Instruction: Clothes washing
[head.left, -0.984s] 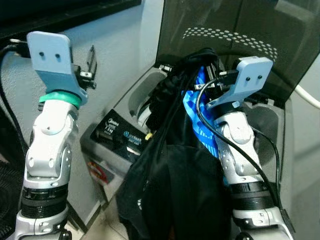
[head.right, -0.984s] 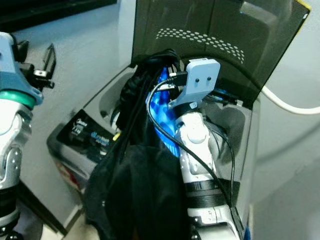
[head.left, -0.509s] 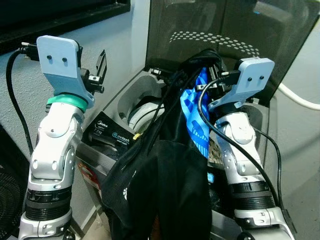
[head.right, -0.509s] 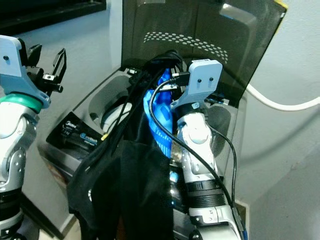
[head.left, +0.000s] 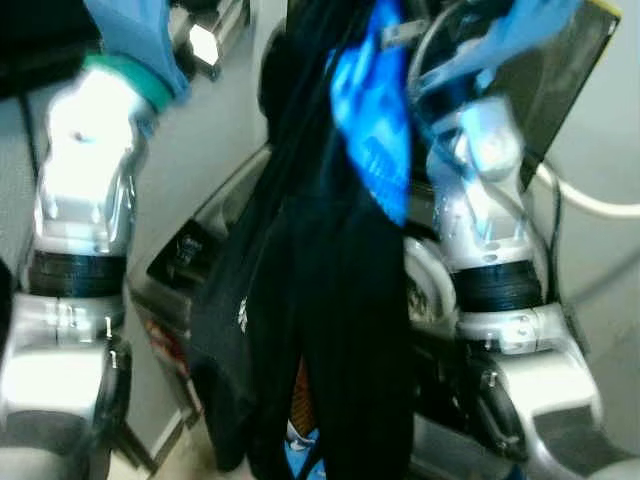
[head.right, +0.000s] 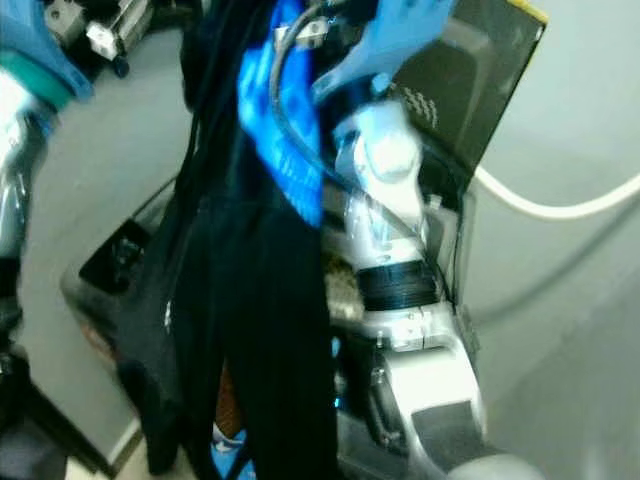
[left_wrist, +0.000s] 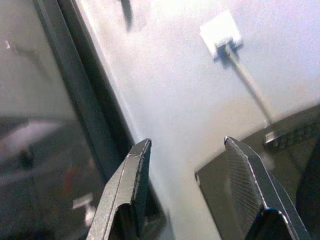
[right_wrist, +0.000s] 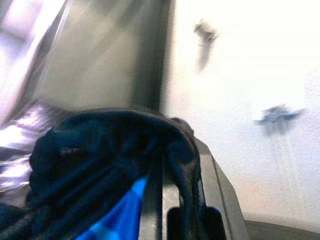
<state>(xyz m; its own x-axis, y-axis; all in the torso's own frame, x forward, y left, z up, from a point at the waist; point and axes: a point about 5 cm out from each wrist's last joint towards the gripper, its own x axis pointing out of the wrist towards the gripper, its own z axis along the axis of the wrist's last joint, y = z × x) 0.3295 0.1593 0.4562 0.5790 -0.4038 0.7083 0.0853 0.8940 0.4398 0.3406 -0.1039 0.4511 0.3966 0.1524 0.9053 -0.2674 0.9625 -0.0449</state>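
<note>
Right gripper pinching bundle of dark clothes with blue garment, raised high above open washing machine. Left gripper spread, empty, facing wall. Loading not done; bundle must drop into drum.

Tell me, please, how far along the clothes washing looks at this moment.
Done: the top-loading washing machine's dark tinted lid stands open. In hand: the right gripper is shut on a bundle of black and bright blue clothes, which hangs in front of the grey washing machine. The left gripper is open near the wall, holding nothing. Left: lowering the bundle into the drum and releasing it.
</note>
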